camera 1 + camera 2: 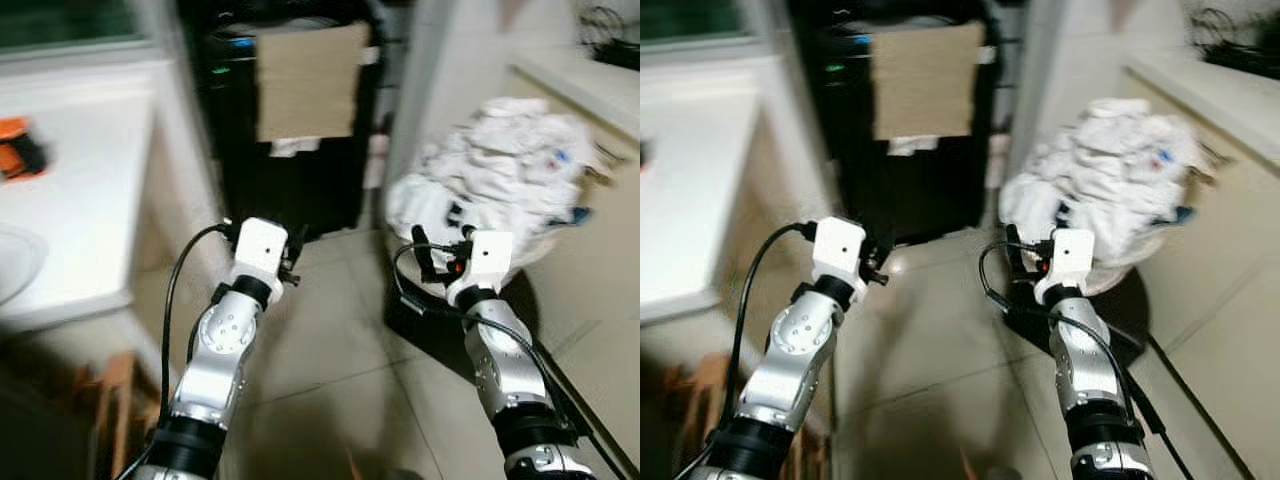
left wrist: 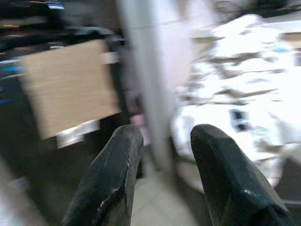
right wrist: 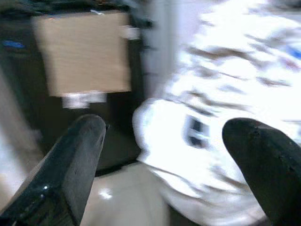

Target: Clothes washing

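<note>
Big heap of white laundry (image 1: 505, 165), blue specks, crumpled, just ahead of right gripper (image 3: 164, 160), fingers wide apart, empty. Head views add white counter (image 1: 75, 190) beside left gripper (image 2: 162, 165), fingers slightly parted. Cardboard sheet (image 2: 70, 84) on dark unit ahead, possibly appliance; blurred.

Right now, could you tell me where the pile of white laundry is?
The pile of white laundry sits ahead on the robot's right, just beyond the right gripper, beside the white pillar and right of the black cabinet.
</note>
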Motion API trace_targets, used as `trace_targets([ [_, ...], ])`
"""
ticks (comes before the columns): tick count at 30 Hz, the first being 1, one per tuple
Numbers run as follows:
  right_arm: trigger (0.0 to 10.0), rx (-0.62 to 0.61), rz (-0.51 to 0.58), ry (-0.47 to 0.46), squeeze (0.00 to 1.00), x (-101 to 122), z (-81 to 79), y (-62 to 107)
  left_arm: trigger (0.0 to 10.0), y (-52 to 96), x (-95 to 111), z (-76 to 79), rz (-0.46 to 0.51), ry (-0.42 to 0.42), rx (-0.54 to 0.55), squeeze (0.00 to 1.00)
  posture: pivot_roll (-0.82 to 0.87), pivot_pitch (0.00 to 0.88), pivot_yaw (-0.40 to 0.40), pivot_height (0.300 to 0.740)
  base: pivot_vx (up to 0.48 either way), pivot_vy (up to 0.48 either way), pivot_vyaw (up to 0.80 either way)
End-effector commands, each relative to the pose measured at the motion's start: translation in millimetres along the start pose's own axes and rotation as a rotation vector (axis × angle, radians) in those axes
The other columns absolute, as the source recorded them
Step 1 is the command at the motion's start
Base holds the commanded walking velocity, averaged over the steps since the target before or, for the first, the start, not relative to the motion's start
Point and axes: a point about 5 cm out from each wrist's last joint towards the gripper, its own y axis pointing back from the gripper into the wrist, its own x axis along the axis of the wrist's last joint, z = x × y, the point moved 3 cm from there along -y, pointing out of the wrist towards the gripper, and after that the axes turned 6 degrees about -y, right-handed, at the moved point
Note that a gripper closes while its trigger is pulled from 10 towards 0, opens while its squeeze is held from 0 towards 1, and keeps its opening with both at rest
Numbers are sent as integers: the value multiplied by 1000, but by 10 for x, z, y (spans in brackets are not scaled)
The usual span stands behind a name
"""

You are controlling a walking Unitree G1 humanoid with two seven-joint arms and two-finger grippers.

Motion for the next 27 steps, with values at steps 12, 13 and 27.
trace_targets([
  [12, 10000, 2, 35, -1, 0, 82, -55, -71, 10000, 26, -236, -278, -122, 10, 134, 0, -172, 0, 24, 726, 240, 0, -299],
  [13, 10000, -4, 41, -13, 0, 86, -41, -60, 10000, 23, -244, -277, -127, 6, 132, 0, -175, 0, 24, 726, 0, 0, 0],
  [27, 10000, -24, 7, -45, 0, -21, -10, -4, 10000, -66, -159, -77, -88, -8, 25, 0, -189, 0, 43, 726, 171, 0, -445],
])
